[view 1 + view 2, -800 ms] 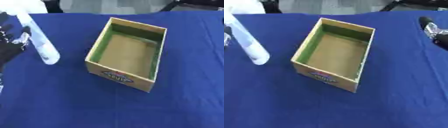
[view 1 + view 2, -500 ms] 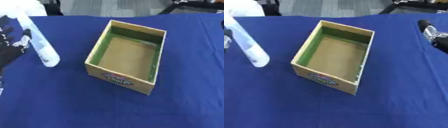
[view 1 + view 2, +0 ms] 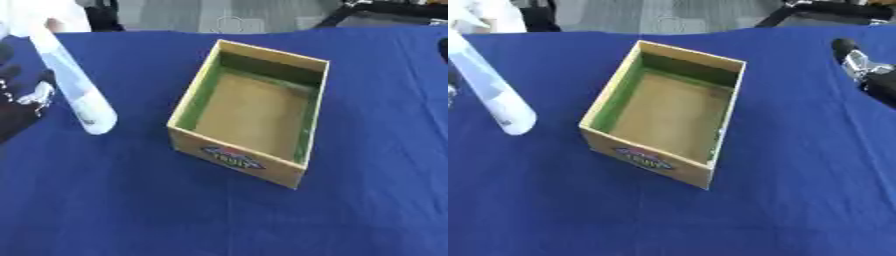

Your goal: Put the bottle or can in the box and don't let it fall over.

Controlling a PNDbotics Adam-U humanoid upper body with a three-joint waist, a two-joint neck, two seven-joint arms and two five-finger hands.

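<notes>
I am looking down at a table (image 3: 376,200) covered in blue cloth. Near its middle sits an open wooden box (image 3: 252,112), set askew, with green inner walls, a brown floor and a printed label on the side facing me. Nothing lies inside it.

Toward the table's left edge, a clear plastic bottle (image 3: 72,82) hangs tilted above the cloth, its base (image 3: 96,123) pointing down toward me and its upper end leaning away toward the far left corner. It is well left of the box and apart from it.

My left hand (image 3: 19,107) shows at the left edge, black with silver parts, just beside the bottle's lower half. Its fingers are open, not curled round the bottle, and part of the hand is cut off by the edge of the view.

My right hand (image 3: 865,70) shows near the table's far right edge, well apart from the box. Only a dark finger and silver joint are visible, so I cannot tell how its fingers are set.
</notes>
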